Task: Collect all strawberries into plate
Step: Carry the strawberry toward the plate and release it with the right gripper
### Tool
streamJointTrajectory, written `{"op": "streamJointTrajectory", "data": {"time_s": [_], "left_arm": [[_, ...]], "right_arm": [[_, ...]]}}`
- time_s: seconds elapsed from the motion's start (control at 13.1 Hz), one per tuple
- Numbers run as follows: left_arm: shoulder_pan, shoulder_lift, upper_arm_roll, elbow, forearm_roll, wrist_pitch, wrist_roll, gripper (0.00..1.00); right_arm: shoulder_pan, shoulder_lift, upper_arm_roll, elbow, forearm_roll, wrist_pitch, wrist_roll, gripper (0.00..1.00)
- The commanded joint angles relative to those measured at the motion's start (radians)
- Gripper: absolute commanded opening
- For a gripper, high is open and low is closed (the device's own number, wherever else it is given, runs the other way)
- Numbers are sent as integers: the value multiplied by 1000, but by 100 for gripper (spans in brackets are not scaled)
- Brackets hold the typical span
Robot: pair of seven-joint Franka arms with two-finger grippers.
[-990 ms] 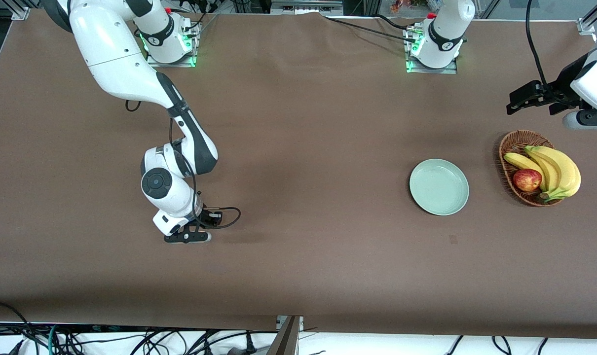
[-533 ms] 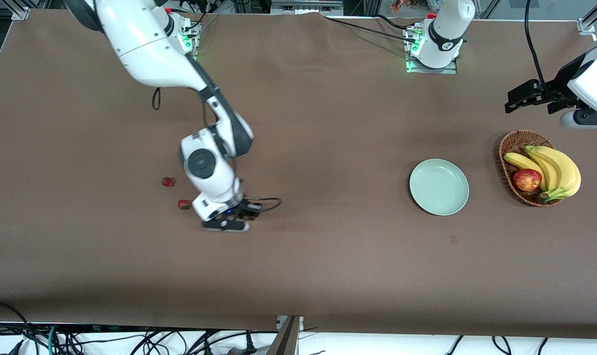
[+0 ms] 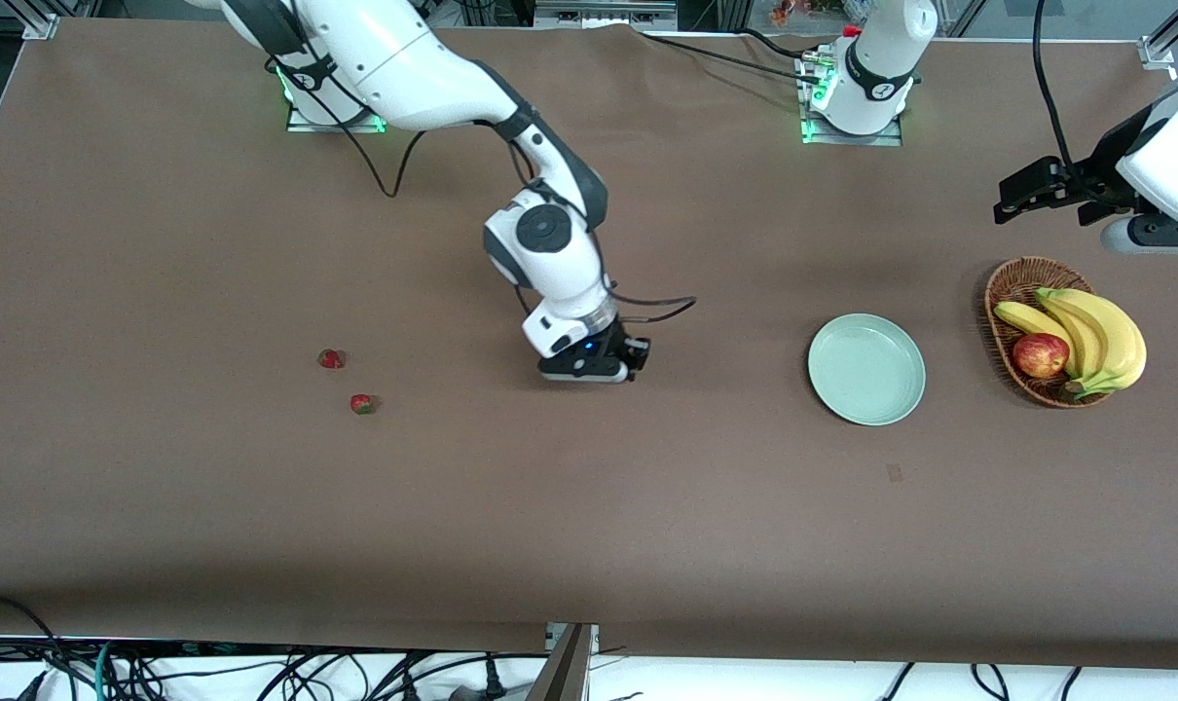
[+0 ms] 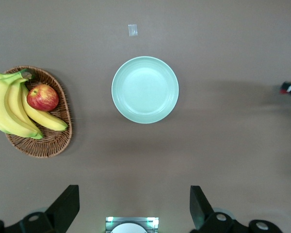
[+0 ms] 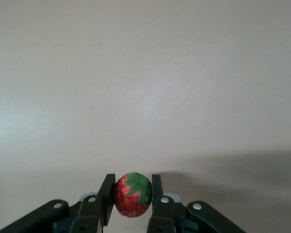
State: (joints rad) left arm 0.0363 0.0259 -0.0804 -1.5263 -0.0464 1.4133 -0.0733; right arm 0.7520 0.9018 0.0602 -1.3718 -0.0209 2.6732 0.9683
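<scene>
Two strawberries lie loose on the brown table [image 3: 647, 545] toward the right arm's end, one [image 3: 331, 359] farther from the front camera than its neighbour [image 3: 361, 404], the pair near each other but apart; a third strawberry [image 5: 132, 194] I see pinched between the closed fingers [image 5: 105, 196] of my right gripper [image 5: 131, 199], green cap showing, the berry clear of the surface; in the front view that right gripper [image 3: 589, 368] hangs over bare table between the loose berries and the mint-green plate [image 3: 866, 369]; the plate holds nothing I can see; just beside it, toward the left arm's end, a wicker basket [image 3: 1010, 282] carries a bunch of bananas [image 3: 1095, 336] and a red-yellow apple [image 3: 1040, 355]; my left gripper [image 4: 131, 206] waits above the table near the basket, jaws spread wide and holding nothing.
</scene>
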Motion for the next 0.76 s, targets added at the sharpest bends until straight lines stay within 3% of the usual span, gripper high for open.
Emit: {"op": "streamJointTrajectory", "data": {"time_s": [0.0, 0.3, 0.38, 0.46, 0.53, 0.69], "left_arm": [[-4, 17, -2, 31, -4, -2, 15, 100], [-7, 17, -24, 29, 2, -11, 12, 100], [-7, 19, -27, 28, 3, -20, 13, 100], [-7, 19, -27, 29, 5, -19, 12, 100], [-7, 19, -27, 29, 2, -19, 6, 100], [-10, 25, -59, 25, 7, -19, 3, 100]], "right_arm": [[64, 115, -13, 172, 1, 19, 102, 7], [133, 212, -16, 244, 1, 95, 109, 7], [136, 218, -16, 244, 1, 109, 109, 13], [135, 213, -17, 244, 1, 108, 102, 74], [127, 206, -20, 244, 2, 102, 96, 100], [90, 175, -20, 244, 2, 64, 87, 100]]}}
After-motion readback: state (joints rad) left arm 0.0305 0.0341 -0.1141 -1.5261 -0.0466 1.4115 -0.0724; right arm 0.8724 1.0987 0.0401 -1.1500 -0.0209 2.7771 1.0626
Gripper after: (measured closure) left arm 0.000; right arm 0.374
